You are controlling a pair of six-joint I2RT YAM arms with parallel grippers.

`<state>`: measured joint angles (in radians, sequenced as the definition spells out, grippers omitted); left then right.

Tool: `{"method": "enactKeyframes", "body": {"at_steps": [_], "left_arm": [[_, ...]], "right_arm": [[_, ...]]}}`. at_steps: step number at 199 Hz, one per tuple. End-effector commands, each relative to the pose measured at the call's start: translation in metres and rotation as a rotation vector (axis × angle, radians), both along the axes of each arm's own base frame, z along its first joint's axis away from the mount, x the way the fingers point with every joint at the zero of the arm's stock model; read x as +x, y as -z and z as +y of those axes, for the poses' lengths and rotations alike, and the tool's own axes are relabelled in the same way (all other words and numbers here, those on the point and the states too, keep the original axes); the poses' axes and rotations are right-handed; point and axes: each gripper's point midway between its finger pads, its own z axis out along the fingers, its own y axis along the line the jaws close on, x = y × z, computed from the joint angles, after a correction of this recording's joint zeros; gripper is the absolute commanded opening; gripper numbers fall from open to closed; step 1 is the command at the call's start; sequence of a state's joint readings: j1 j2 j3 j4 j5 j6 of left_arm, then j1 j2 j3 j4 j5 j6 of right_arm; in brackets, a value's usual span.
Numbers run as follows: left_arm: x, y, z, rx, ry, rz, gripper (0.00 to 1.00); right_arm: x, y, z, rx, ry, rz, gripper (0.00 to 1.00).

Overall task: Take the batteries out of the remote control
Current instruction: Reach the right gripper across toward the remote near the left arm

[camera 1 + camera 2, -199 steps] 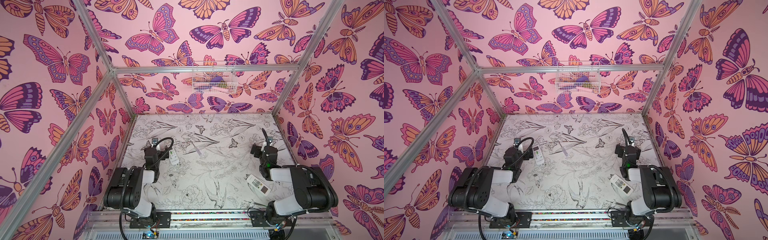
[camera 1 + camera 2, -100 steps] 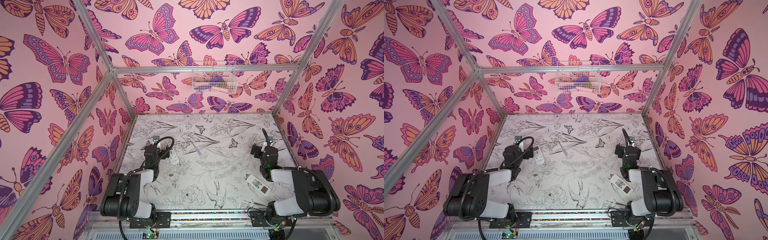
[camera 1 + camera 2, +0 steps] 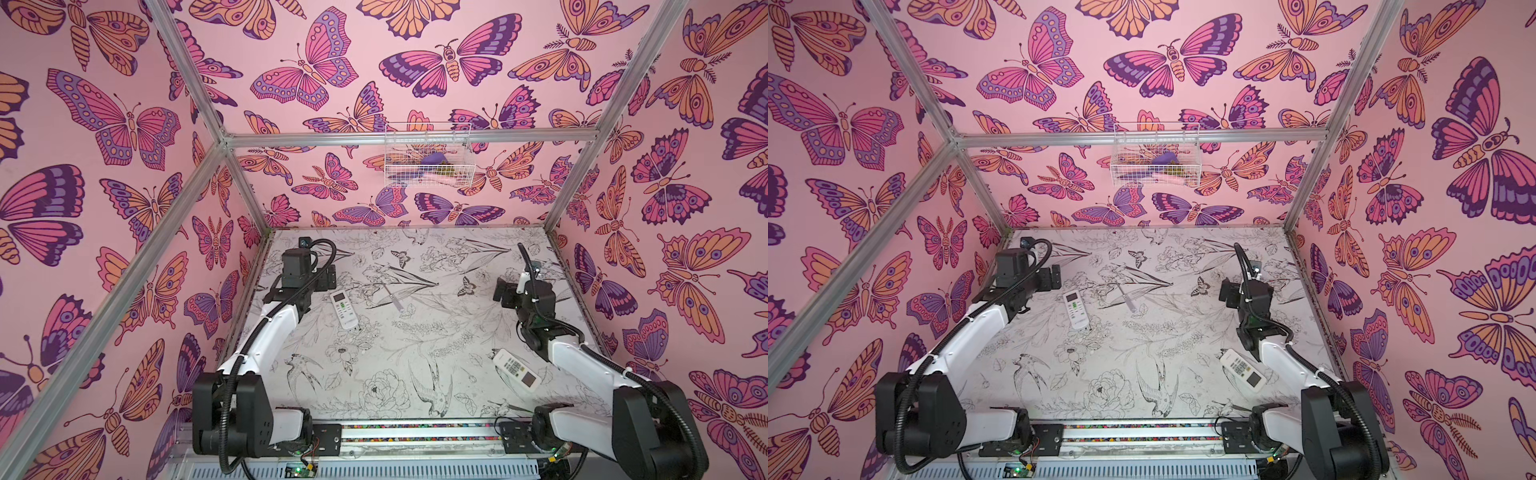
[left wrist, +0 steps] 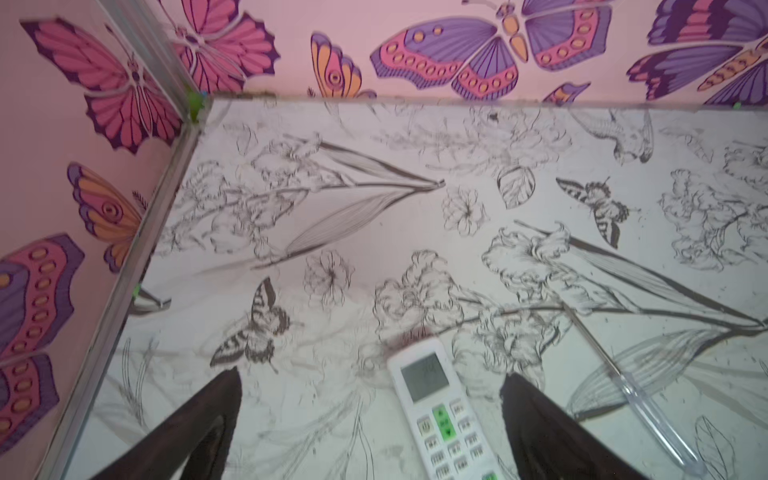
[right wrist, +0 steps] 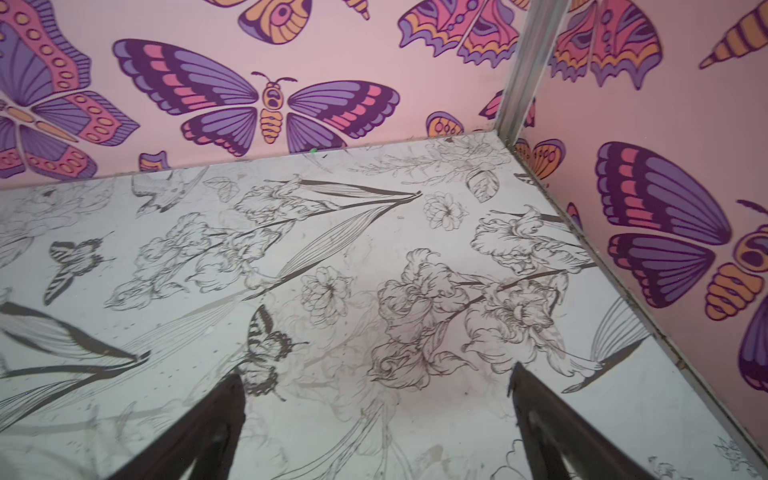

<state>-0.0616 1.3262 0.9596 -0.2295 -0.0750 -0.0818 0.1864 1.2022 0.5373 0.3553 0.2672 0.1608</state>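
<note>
Two white remote controls lie button side up on the printed table. One remote control (image 3: 344, 309) (image 3: 1076, 309) is left of centre; the left wrist view shows its screen end (image 4: 428, 399) between the fingers, untouched. My left gripper (image 3: 328, 276) (image 3: 1054, 276) (image 4: 372, 374) hovers open just behind that end. The other remote control (image 3: 516, 370) (image 3: 1243, 370) lies at the front right, beside my right forearm. My right gripper (image 3: 500, 293) (image 3: 1225, 293) (image 5: 376, 371) is open over bare table, well behind it. The batteries are hidden.
A clear-handled screwdriver (image 3: 390, 297) (image 3: 1126, 299) (image 4: 648, 411) lies right of the left remote. A white wire basket (image 3: 428, 156) (image 3: 1156, 160) hangs on the back wall. Pink butterfly walls with metal posts enclose the table (image 3: 415, 374).
Both arms have stretched out, their elbows dropping toward the front rail; the left gripper has moved slightly toward the back. Both remotes and the screwdriver lie where they were.
</note>
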Motion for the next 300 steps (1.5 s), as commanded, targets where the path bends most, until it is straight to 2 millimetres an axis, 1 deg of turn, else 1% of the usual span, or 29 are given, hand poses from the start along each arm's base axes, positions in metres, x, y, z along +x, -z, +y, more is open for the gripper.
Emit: {"method": "enactKeyframes", "body": {"at_steps": [1,3,5,13,27,49,72,87,108,136,139,148,149,151,154,163,174,177,185,186,189,200,212,214,229,239,252,273,300], "left_arm": [[-0.026,0.024,-0.002,-0.072,-0.022,0.132,0.99],[-0.026,0.023,-0.002,-0.071,-0.022,0.132,0.99],[-0.026,0.022,-0.002,-0.07,-0.024,0.13,0.99],[-0.026,0.02,0.0,-0.068,-0.03,0.132,0.99],[-0.027,0.021,-0.003,-0.082,-0.025,0.133,0.99],[-0.029,0.026,-0.011,-0.121,0.003,0.138,0.99],[-0.032,0.03,-0.011,-0.133,0.002,0.148,0.99],[-0.032,0.028,-0.01,-0.142,-0.004,0.141,0.99],[-0.032,0.023,-0.002,-0.14,-0.038,0.133,0.99],[-0.032,0.025,0.013,-0.098,-0.114,0.121,0.99],[-0.032,0.025,0.014,-0.096,-0.121,0.122,0.99],[-0.032,0.025,0.015,-0.095,-0.131,0.123,0.99],[-0.032,0.025,0.016,-0.093,-0.132,0.124,0.99],[-0.034,0.015,0.016,-0.096,-0.131,0.098,0.99],[-0.034,0.012,0.017,-0.095,-0.137,0.089,0.99],[-0.034,0.011,0.02,-0.091,-0.154,0.086,0.99],[-0.033,0.01,0.022,-0.088,-0.171,0.078,0.99],[-0.033,0.009,0.023,-0.088,-0.175,0.074,0.99],[-0.033,0.007,0.025,-0.089,-0.183,0.068,0.99],[-0.033,0.007,0.025,-0.09,-0.184,0.066,0.99],[-0.034,0.006,0.026,-0.093,-0.187,0.064,0.99],[-0.036,0.002,0.029,-0.095,-0.202,0.061,0.99],[-0.037,0.0,0.034,-0.08,-0.225,0.057,0.99],[-0.037,0.001,0.035,-0.077,-0.228,0.056,0.99],[-0.036,-0.002,0.039,-0.061,-0.246,0.036,0.99],[-0.037,-0.005,0.041,-0.058,-0.25,0.03,0.99],[-0.039,-0.009,0.044,-0.049,-0.264,0.028,0.99],[-0.038,-0.009,0.049,-0.032,-0.286,0.019,0.99],[-0.04,-0.01,0.048,-0.039,-0.285,0.024,0.99]], "right_arm": [[0.001,-0.01,0.031,0.041,-0.078,0.052,1.0],[0.001,-0.01,0.035,0.041,-0.089,0.057,0.99],[-0.001,-0.006,0.037,0.037,-0.097,0.079,0.99],[-0.001,-0.009,0.049,0.03,-0.129,0.104,0.99],[-0.005,-0.006,0.065,0.014,-0.178,0.15,0.99],[-0.014,0.0,0.078,0.041,-0.226,0.222,0.99],[-0.023,0.002,0.091,0.058,-0.289,0.295,1.0],[-0.028,0.0,0.109,0.027,-0.343,0.305,1.0],[-0.033,-0.007,0.147,-0.004,-0.418,0.285,0.99],[-0.039,-0.015,0.206,0.012,-0.512,0.23,1.0],[-0.041,-0.015,0.215,0.014,-0.523,0.223,1.0],[-0.043,-0.014,0.231,0.017,-0.541,0.212,1.0],[-0.043,-0.015,0.233,0.018,-0.545,0.207,1.0],[-0.044,-0.014,0.239,0.018,-0.551,0.207,1.0],[-0.045,-0.014,0.244,0.019,-0.557,0.206,1.0],[-0.048,-0.012,0.263,0.023,-0.579,0.201,1.0],[-0.056,-0.01,0.293,0.027,-0.633,0.185,1.0],[-0.056,-0.009,0.296,0.026,-0.638,0.181,1.0],[-0.06,-0.012,0.316,0.032,-0.673,0.154,1.0],[-0.06,-0.007,0.318,0.025,-0.675,0.162,1.0],[-0.06,-0.002,0.324,0.02,-0.683,0.164,0.99],[-0.064,0.002,0.348,0.024,-0.72,0.16,0.99],[-0.067,0.004,0.367,0.035,-0.745,0.158,0.99],[-0.07,0.008,0.373,0.035,-0.755,0.16,0.99],[-0.075,0.017,0.397,0.047,-0.799,0.15,0.99],[-0.078,0.029,0.413,0.05,-0.828,0.148,0.99],[-0.08,0.038,0.427,0.044,-0.851,0.159,0.99],[-0.081,0.059,0.446,0.013,-0.873,0.16,0.99],[-0.078,0.082,0.461,0.003,-0.88,0.182,0.99]]}}
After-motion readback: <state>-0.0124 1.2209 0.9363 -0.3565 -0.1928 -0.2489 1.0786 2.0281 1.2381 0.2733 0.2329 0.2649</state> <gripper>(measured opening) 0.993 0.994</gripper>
